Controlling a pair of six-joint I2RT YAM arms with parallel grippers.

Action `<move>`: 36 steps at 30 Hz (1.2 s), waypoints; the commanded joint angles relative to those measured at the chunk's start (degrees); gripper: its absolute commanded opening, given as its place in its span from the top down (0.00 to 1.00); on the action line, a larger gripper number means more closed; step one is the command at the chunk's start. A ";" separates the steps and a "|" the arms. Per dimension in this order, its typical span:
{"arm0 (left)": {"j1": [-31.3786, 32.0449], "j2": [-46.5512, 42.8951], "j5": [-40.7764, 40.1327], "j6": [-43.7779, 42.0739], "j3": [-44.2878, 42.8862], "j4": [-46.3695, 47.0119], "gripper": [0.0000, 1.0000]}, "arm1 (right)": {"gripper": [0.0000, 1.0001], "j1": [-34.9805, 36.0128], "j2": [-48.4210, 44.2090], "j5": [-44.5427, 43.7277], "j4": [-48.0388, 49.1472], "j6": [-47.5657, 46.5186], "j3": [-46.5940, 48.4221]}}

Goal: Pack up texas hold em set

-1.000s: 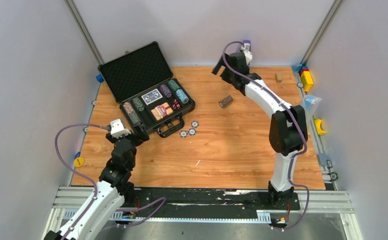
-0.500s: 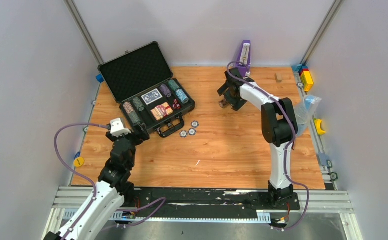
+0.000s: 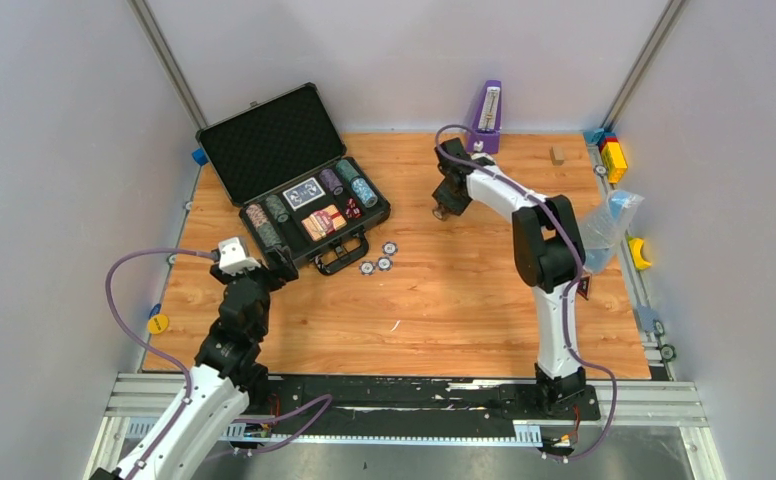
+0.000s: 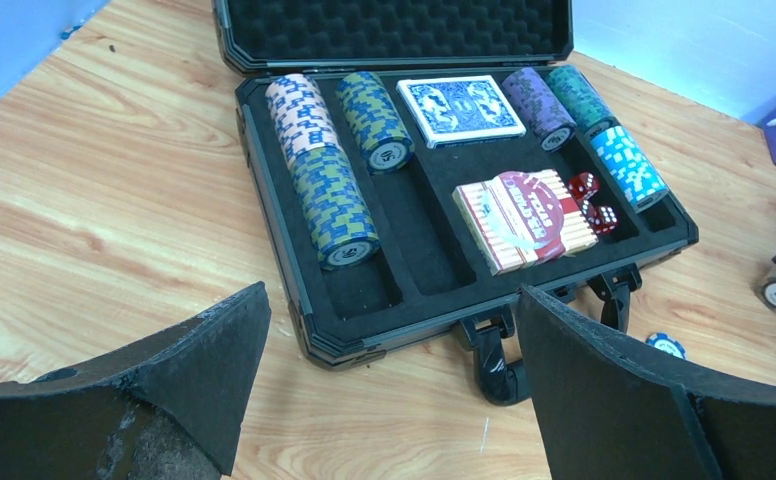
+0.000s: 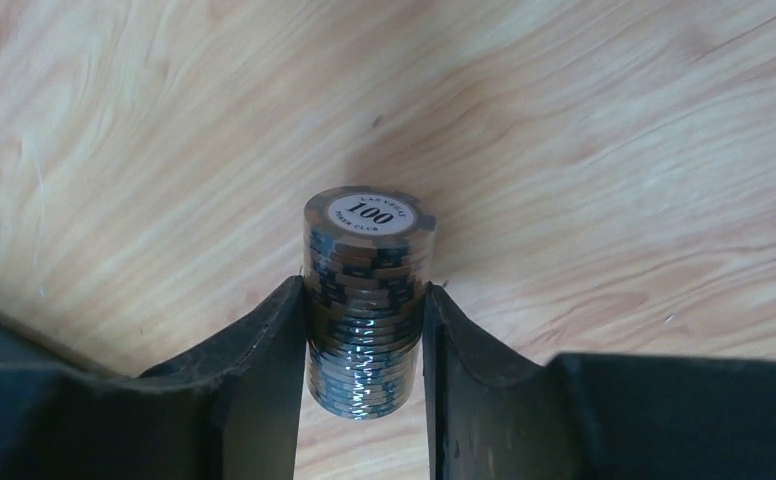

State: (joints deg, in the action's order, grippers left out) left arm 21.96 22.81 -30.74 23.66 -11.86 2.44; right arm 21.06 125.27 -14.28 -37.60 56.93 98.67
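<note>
**Right Arm Grips Stray Chip Roll**

The right gripper [image 5: 366, 300] clamps both fingers on a brown "100" chip roll [image 5: 369, 215] low over the wooden table [image 3: 444, 300], well apart from the open briefcase [image 3: 269, 145]. The left gripper [image 4: 392, 305] hovers near the case with its jaws spread wide. Inside sit striped rolls [image 4: 329, 180], card decks [image 4: 461, 108] and red dice [image 4: 592, 200].

Seen from above, the brown chip roll [image 3: 443, 212] is largely covered by the right gripper [image 3: 447, 201]. In the left wrist view the roll is cut off by the right edge, the briefcase lid [image 4: 394, 30] is cropped at the top, and the handle [image 4: 492, 362] is partly hidden behind a finger [image 4: 624, 400].
</note>
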 commanded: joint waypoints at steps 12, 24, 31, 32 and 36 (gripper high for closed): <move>-0.10 -7.49 -24.08 17.75 -4.36 -14.51 0.00 | 1.00 24.16 -9.82 16.15 23.39 -41.17 3.06; -0.15 -5.94 -32.43 29.43 -6.36 -23.07 0.00 | 1.00 29.24 7.31 34.01 24.82 -45.30 22.35; -0.08 -5.77 -26.47 21.52 -5.89 -16.56 0.00 | 1.00 30.85 13.33 26.85 26.45 -41.22 28.41; -0.09 -5.69 -25.59 20.35 -5.65 -16.05 0.00 | 1.00 31.29 13.77 25.72 27.05 -41.19 28.61; -0.13 -5.32 -25.68 19.85 -5.71 -15.81 0.00 | 0.94 31.93 15.46 24.01 28.56 -40.96 30.02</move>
State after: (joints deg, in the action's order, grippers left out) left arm 21.96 16.86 -56.75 45.63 -15.81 -16.80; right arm 52.38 140.92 12.84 -16.62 14.63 123.26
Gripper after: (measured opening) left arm 0.999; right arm 0.423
